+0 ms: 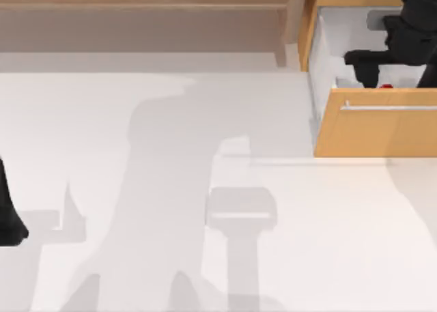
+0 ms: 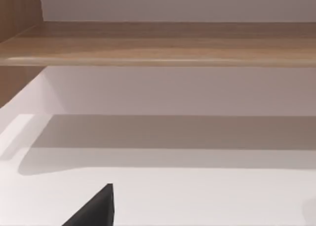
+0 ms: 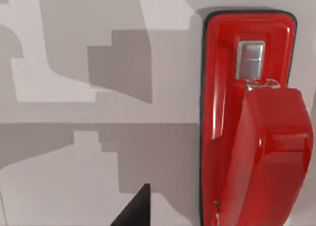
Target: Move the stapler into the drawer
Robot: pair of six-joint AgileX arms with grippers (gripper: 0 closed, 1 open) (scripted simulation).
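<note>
Right pincer [image 1: 372, 69] hangs low inside the open drawer [image 1: 375, 131], at the far right of the desk [image 1: 205, 189] near the back. Its black fingers point down close behind the drawer's front board. I cannot tell if the fingers are spread or pressed together, because the arm hides them from above.

A tiny bit of the red stapler [image 1: 387, 87] peeks out just behind the front board, right beside the pincer. In the right wrist view the stapler [image 3: 252, 122] lies flat on the white drawer floor [image 3: 98, 152], and nothing is pinching it. One dark finger tip [image 3: 136, 208] shows off to the side, apart from the stapler. So the stapler looks like it is already in the drawer, and the job seems nearly done.

What could go wrong now? If the arm lifts out crooked, a finger could bump the stapler and push it around. The arm could also knock the front board or the silver handle [image 1: 389, 108] and shake the drawer. Going straight up would be safest.

Left pincer [image 1: 10, 220] waits at the left edge of the desk, far from the drawer. The left wrist view looks at the wooden shelf [image 2: 158, 43].
</note>
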